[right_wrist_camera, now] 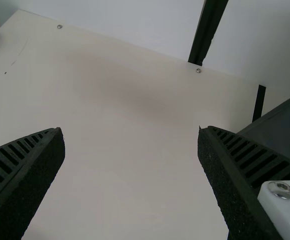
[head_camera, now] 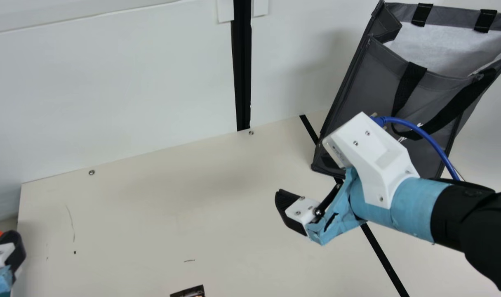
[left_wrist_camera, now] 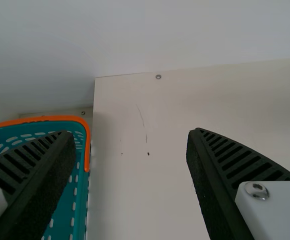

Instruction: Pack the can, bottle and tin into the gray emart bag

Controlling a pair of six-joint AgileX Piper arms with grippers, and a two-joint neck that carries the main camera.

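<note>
A gray fabric emart bag stands upright at far right, its long axis rising to an open, white-lined mouth, webbing handles drooping. Nearer, the right gripper holds its jaws spread; at left, the left gripper, also spread, hovers by an orange-rimmed teal plastic basket. A dark-edged object, possibly packaging, lies near.

Soft, fairly even light lay over the table. Beside the bag, a blurry-edged shadow greyed the wall; inside the bag, the lining looked bright. Fainter shade spread farther from the bag.
</note>
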